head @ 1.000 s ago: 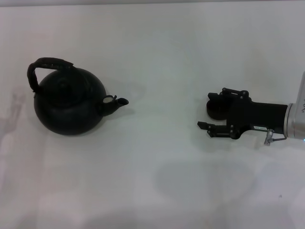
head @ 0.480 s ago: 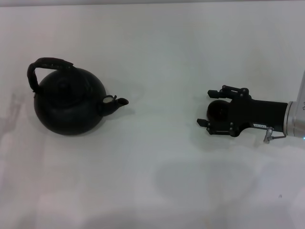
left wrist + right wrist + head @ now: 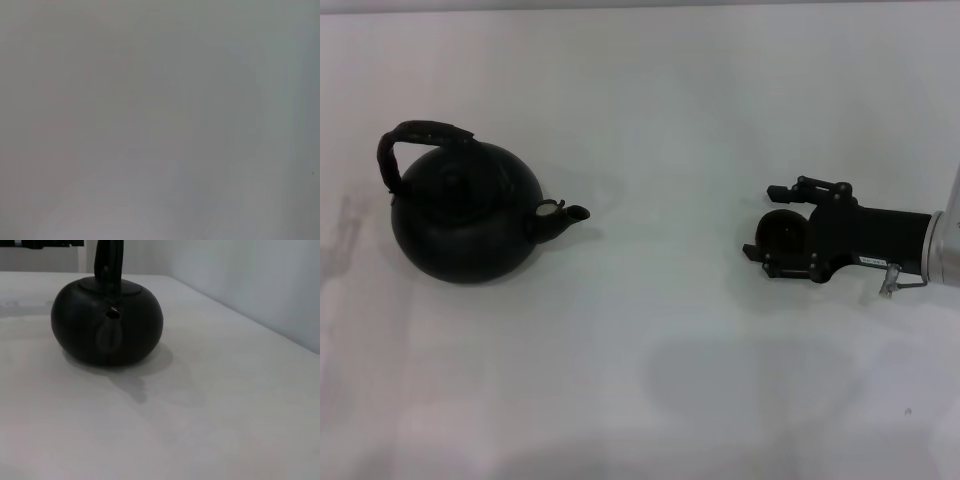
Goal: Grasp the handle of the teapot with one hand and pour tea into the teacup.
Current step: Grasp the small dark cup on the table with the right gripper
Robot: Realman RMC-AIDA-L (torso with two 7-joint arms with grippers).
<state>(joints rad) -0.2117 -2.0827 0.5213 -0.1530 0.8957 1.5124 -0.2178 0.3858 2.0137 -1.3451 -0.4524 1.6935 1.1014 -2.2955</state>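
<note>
The black round teapot (image 3: pixel 465 222) stands at the table's left, its stubby spout (image 3: pixel 565 215) pointing right. Its arched handle (image 3: pixel 420 135) stands upright over the top. My right gripper (image 3: pixel 762 222) is at the right, fingers pointing left, open around the small dark teacup (image 3: pixel 783 233), which sits between them. The right wrist view shows the teapot (image 3: pixel 107 322) ahead, spout facing the camera, with its handle (image 3: pixel 110 265) above it. That view shows neither the cup nor my fingers. My left gripper is out of view. The left wrist view shows only blank grey.
The white table (image 3: pixel 650 380) spreads wide between teapot and cup. In the right wrist view the table's far edge (image 3: pixel 240 315) runs behind the teapot. Nothing else stands on the table.
My right gripper has shifted a little to the right and its fingers have stayed open around the teacup, which moved with it. The teapot has not moved.
</note>
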